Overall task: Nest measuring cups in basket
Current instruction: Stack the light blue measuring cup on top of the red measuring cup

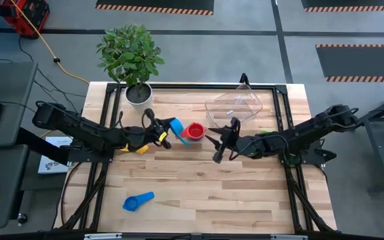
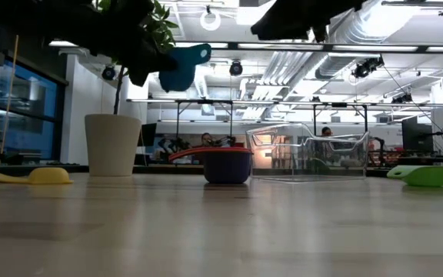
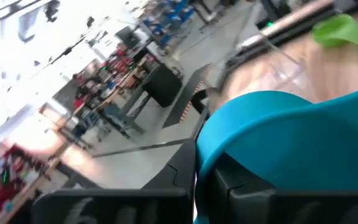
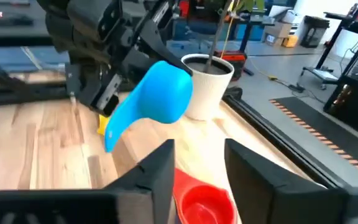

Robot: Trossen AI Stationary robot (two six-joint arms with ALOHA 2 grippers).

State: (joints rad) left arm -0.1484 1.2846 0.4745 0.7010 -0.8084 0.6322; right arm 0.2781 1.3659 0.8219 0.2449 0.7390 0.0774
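Observation:
My left gripper (image 1: 160, 131) is shut on a light blue measuring cup (image 1: 176, 126), held well above the table left of centre (image 2: 181, 68). A red measuring cup (image 1: 194, 131) stands on the table just right of it. My right gripper (image 1: 220, 144) hangs open in the air to the right of the red cup, with the red cup (image 4: 201, 200) showing low between its fingers and untouched. The clear basket (image 1: 234, 104) stands at the far right. A dark blue cup (image 1: 139, 201), a yellow cup (image 1: 136, 149) and a green cup (image 1: 265, 133) lie on the table. My left gripper comes at the light blue cup level from the table's left and holds it on its left side, by the bowl's wall at the rim. The fingers hide the exact spot. The cup is lifted clear and tilted, its handle (image 4: 110, 138) slanting down toward the near edge.
A white plant pot (image 1: 139, 94) stands at the far left corner, just behind my left arm. The dark blue cup lies alone near the front left. Bare wood runs across the near half of the table (image 1: 232, 193).

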